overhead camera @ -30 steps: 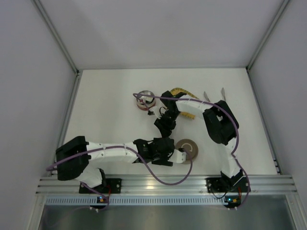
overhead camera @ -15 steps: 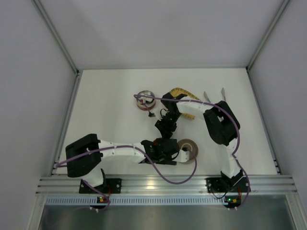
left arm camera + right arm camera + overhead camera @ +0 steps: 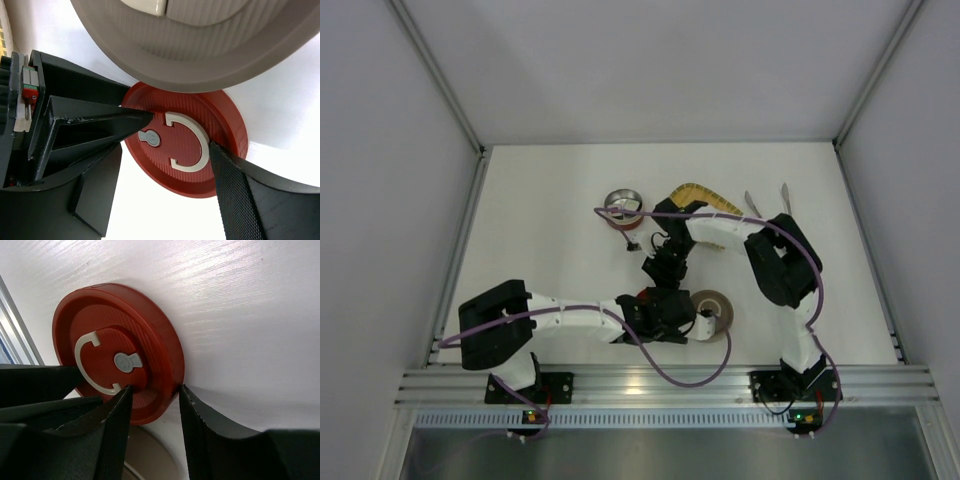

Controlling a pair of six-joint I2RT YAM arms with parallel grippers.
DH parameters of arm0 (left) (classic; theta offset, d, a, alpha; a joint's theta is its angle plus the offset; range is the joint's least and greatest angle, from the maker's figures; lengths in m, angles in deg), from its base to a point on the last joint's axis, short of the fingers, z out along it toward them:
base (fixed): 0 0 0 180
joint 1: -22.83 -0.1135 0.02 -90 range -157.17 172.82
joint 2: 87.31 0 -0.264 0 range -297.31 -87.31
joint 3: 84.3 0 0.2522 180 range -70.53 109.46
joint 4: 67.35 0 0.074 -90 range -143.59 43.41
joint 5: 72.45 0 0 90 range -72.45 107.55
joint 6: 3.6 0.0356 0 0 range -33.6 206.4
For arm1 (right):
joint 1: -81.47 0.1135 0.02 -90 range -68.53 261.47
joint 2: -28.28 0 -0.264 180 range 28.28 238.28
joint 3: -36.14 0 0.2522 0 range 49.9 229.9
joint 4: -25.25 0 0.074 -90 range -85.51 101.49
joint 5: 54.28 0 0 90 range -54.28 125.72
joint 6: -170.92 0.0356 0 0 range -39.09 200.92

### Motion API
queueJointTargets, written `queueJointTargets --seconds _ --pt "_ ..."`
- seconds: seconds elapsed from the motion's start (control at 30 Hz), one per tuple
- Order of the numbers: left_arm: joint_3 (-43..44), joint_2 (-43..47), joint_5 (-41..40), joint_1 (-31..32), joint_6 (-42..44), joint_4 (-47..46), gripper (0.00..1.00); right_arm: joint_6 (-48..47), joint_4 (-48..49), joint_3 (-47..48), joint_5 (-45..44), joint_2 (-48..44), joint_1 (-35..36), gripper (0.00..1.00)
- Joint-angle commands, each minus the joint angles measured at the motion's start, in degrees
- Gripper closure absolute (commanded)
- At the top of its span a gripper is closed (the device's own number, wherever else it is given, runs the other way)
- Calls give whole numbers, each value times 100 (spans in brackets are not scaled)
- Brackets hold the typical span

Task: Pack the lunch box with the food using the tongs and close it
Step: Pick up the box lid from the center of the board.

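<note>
Reaching in from the left along the near part of the table (image 3: pixel 540 230), the left gripper (image 3: pixel 181 132) has its two fingers (image 3: pixel 95 125) spread wide. The red lid (image 3: pixel 200 180) sits across the gap between them, with one tip against its left side and the other over its right rim, but I cannot tell if the lid is clamped. Farther back and a little to the left, the round tin (image 3: pixel 609 203) stands upright on a red base, well apart from both grippers (something pale lies inside, too small to name). The small dark bit (image 3: pixel 633 243) between the tin and the grippers is the plug of the right gripper's camera cable. The right gripper (image 3: pixel 155 389) meets the same lid from the far side. In its wrist view one finger lies on the lid's face, near the white C-shaped ring and the grey knob, and the other sits at the outer side of the rim. The rim fills the gap, but I cannot tell if these fingers press on it or only stand beside it. Just to the right of the red lid a beige disc (image 3: pixel 715 300) lies flat on the table. At the back, the yellow tray (image 3: pixel 700 190) is partly hidden by the right arm, and what it carries does not show. At the far right, the tongs (image 3: pixel 749 202) lie on the table beside the tray, two slim silver ends showing past the arm, well apart from both grippers.
</note>
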Motion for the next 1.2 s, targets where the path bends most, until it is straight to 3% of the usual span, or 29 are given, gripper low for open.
queueJointTargets --seconds 0.0,0.4,0.73,1.17 --pt "244 185 -645 -28 340 -325 25 -238 181 -289 -392 72 235 59" --pt "410 378 -822 -28 499 -211 27 -317 198 -333 -480 55 288 61" --pt "323 396 -268 -63 200 203 41 -282 172 -342 -340 63 288 61" --pt "375 457 251 -344 -125 590 30 -290 172 -359 -340 63 288 61"
